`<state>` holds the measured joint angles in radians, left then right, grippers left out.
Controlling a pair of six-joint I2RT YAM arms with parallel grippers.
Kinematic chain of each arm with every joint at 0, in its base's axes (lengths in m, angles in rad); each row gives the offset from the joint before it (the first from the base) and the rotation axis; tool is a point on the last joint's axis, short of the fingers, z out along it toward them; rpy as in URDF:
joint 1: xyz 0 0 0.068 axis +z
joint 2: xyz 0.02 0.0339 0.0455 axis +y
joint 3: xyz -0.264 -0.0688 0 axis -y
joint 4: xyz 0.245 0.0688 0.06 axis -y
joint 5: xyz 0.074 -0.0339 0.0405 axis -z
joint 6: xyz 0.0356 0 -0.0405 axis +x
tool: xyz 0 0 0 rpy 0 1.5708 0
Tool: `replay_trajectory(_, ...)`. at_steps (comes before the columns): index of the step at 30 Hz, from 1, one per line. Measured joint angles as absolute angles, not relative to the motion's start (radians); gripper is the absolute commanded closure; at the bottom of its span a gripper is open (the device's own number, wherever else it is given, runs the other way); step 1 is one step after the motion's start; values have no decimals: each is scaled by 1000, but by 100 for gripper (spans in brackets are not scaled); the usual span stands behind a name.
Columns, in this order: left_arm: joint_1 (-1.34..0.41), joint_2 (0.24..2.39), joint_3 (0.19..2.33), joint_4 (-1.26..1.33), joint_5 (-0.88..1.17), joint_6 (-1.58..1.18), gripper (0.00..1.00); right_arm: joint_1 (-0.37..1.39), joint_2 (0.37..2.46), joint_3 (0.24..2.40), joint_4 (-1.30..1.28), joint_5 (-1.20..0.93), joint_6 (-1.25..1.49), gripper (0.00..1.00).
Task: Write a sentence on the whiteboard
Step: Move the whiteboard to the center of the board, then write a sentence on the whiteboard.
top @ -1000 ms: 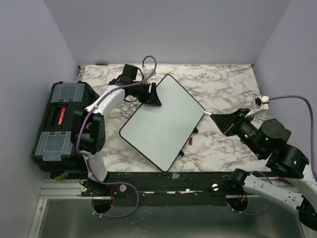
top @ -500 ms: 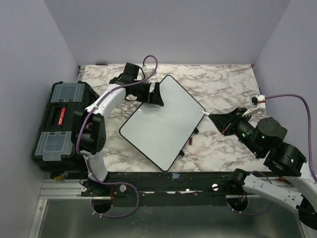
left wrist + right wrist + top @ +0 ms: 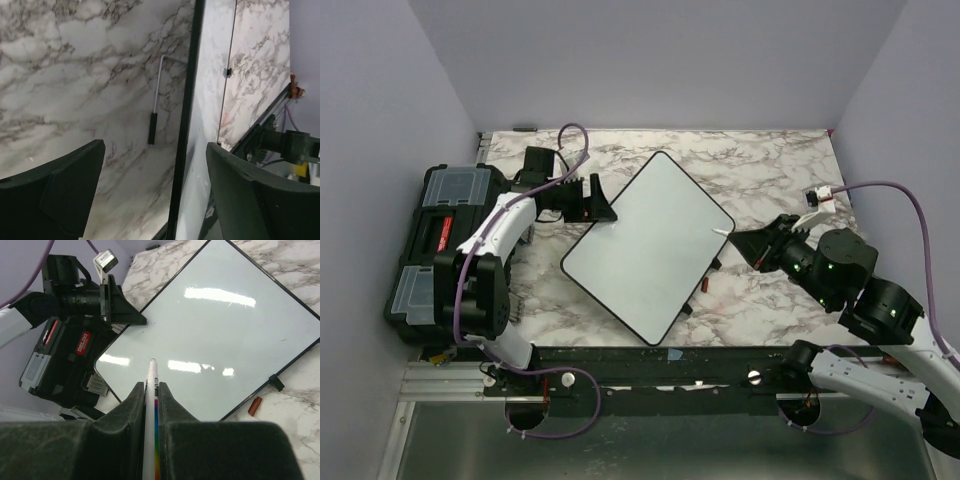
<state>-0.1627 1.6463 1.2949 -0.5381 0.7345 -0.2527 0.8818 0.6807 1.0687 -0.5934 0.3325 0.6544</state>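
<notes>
whiteboard (image 3: 650, 245) is lying blank, diagonal on counter (image 3: 770, 170). my right pincer (image 3: 752, 243) is clenching marker (image 3: 151, 385), tip hovering at board's right edge; left pincer (image 3: 602, 212) is gaping by its left edge. i'm aiming for light, steady pressure, starting upper-left w/ room for 3 lines.

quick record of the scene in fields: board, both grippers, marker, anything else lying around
whiteboard: turned cornerwise on the marble table, no writing visible
left gripper: open, fingers either side of the board's upper-left edge
right gripper: shut on marker
marker: white, tip over the board near its right corner; contact unclear
other: black toolbox at the table's left; small red piece beside the board
</notes>
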Motion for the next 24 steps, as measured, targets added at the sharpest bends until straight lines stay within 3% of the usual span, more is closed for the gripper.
replay_trajectory(7,-106,1553,1128,-479,835,-316,42,882,722,1068,-591,278,671,99)
replay_trajectory(18,-98,1546,1116,-508,896,-296,52,882,809,1068,-573,186,680,99)
replay_trajectory(24,-98,1546,1104,-510,910,-283,73,882,820,1053,-555,140,680,99)
